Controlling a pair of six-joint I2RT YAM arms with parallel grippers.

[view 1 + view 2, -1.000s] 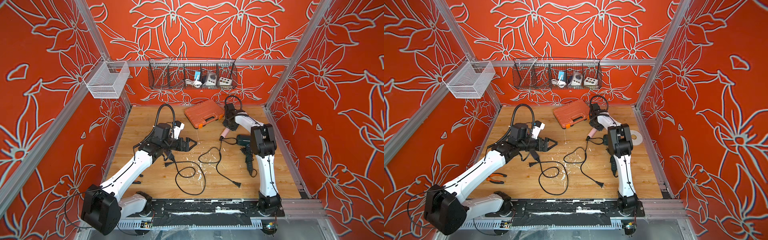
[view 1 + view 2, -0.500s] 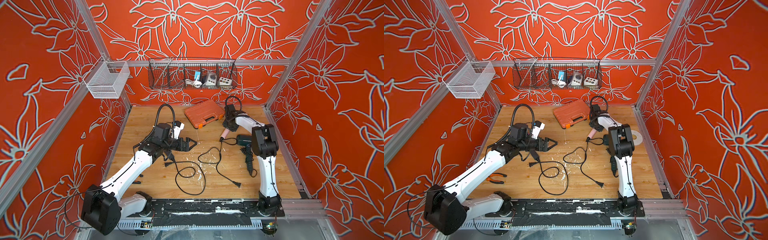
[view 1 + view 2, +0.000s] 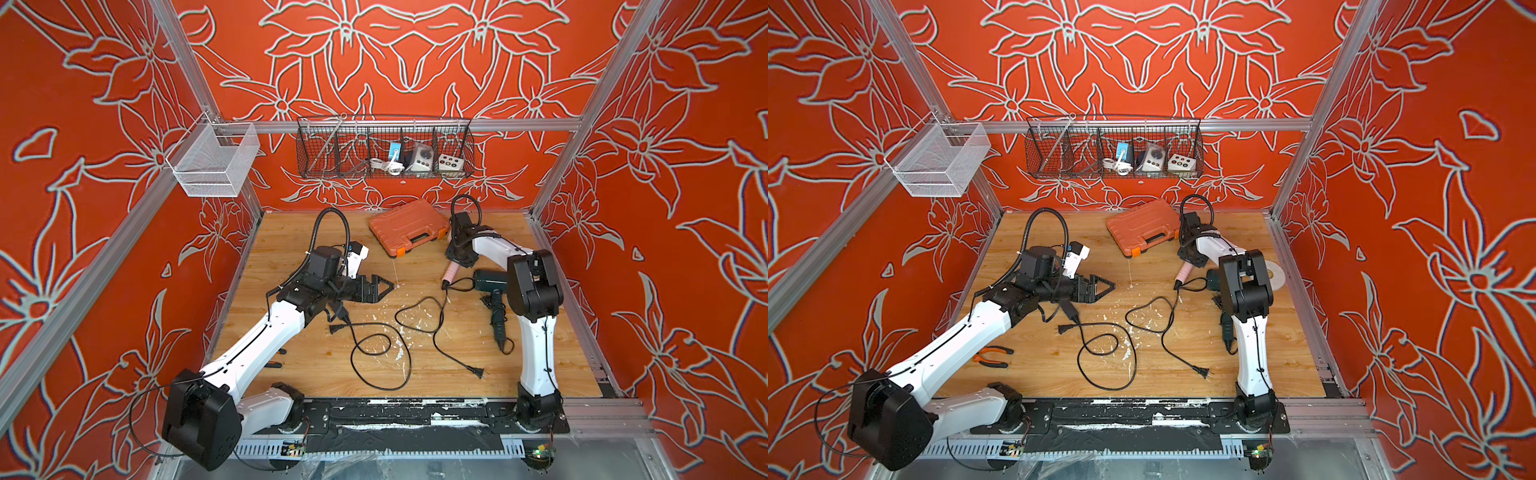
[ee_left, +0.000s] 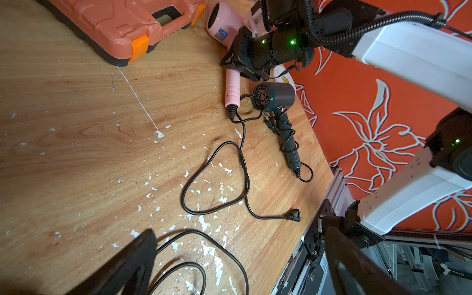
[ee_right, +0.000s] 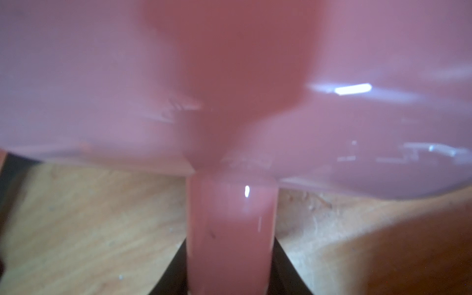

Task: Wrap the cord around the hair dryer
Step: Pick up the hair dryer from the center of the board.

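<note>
Right pincer [image 3: 458,261], centre-right in a top view, has just clamped the pink hair dryer [image 3: 451,274] — its loose cord [image 4: 243,135] awaits winding.

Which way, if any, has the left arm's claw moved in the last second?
No, it hasn't moved. In both top views the left gripper sits at the same spot relative to the orange tool case, jaws open.

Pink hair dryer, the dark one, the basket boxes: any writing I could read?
No text is legible anywhere.
Pink hair dryer: small blue label, too blurred to read.
Dark hair dryer: red mark on the handle, too small.
Boxes in the wire basket: print too small to read.
</note>
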